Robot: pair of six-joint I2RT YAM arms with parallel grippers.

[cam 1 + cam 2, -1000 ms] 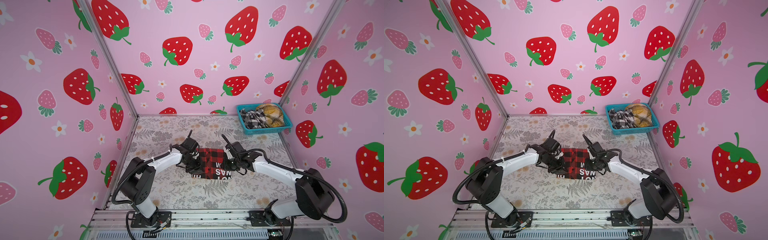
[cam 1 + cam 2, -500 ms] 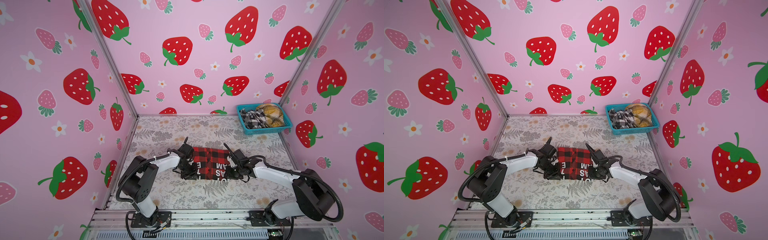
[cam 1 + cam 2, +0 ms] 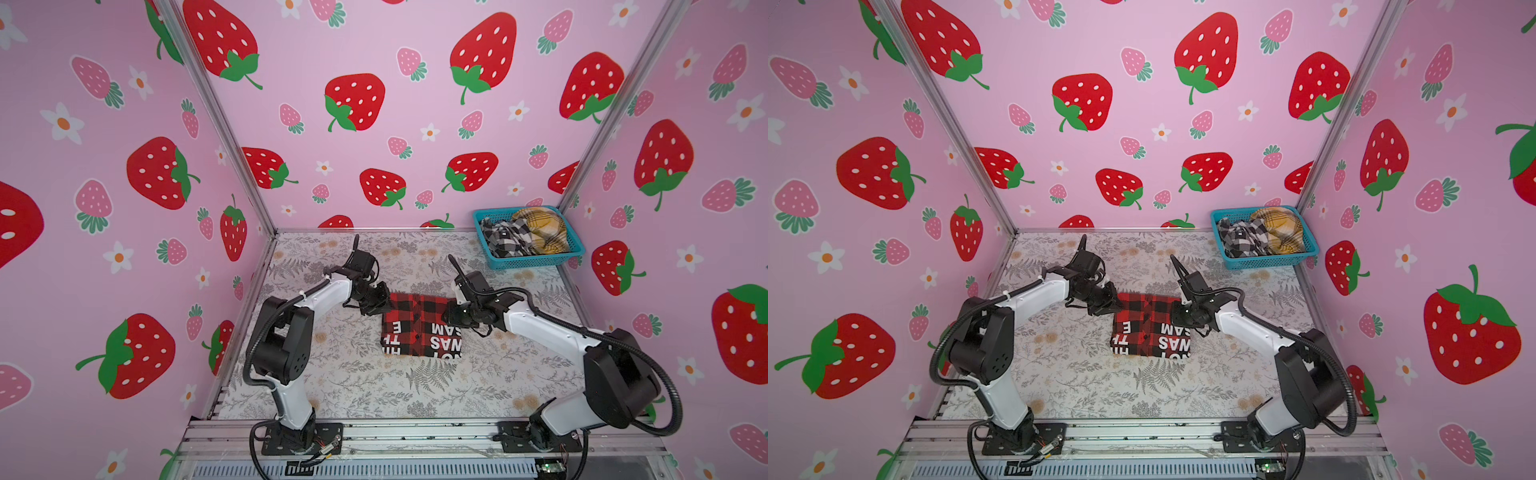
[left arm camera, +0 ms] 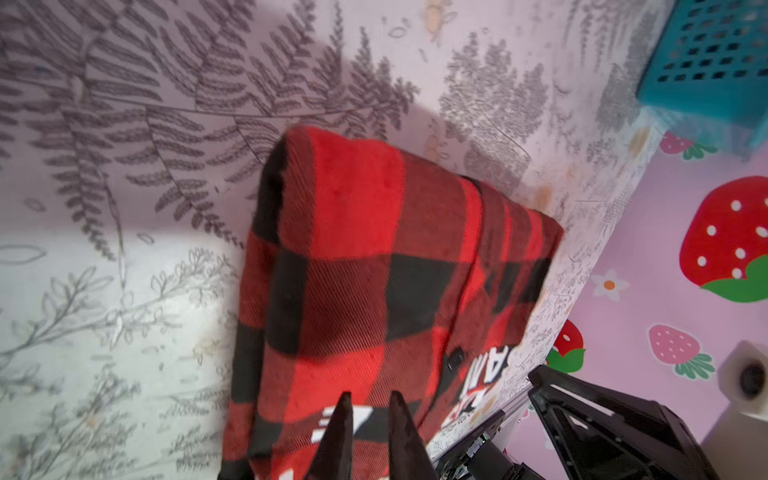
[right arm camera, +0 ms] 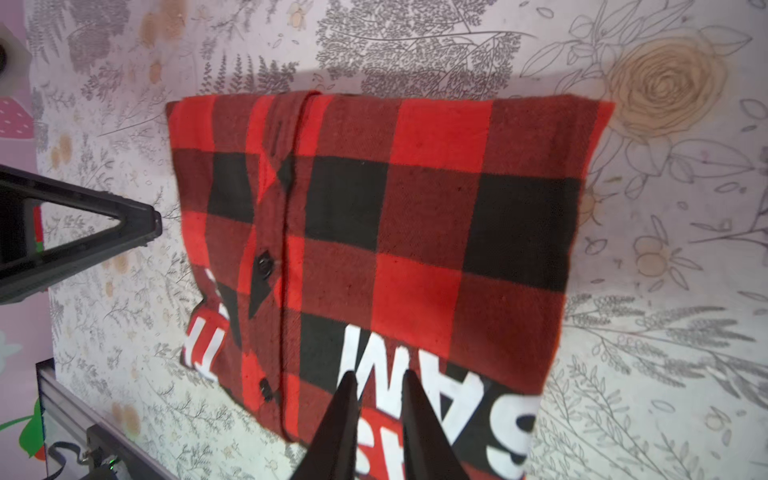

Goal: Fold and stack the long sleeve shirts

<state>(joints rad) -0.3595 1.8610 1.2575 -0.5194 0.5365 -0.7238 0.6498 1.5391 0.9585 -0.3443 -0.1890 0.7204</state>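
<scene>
A red-and-black check shirt [image 3: 419, 328] [image 3: 1150, 328] with white block letters lies folded into a flat rectangle in the middle of the table. My left gripper [image 3: 380, 305] [image 4: 369, 395] hovers at its far left corner, jaws a narrow gap apart with nothing between them. My right gripper [image 3: 449, 316] [image 5: 379, 374] hangs over the shirt's right edge above the lettering, also slightly open and empty. In both wrist views the shirt [image 4: 365, 270] [image 5: 395, 216] fills the middle. A black-and-white check shirt [image 3: 505, 239] and a mustard plaid shirt [image 3: 540, 230] lie crumpled in the basket.
The turquoise perforated basket [image 3: 536, 262] [image 3: 1266, 264] stands in the far right corner against the pink strawberry walls. The floral table cover [image 3: 374, 395] stretches around the folded shirt. A metal rail [image 3: 415, 436] runs along the front edge.
Both grippers have moved off the red shirt's sides toward its far edge. The shirt now lies as a neat flat rectangle.
</scene>
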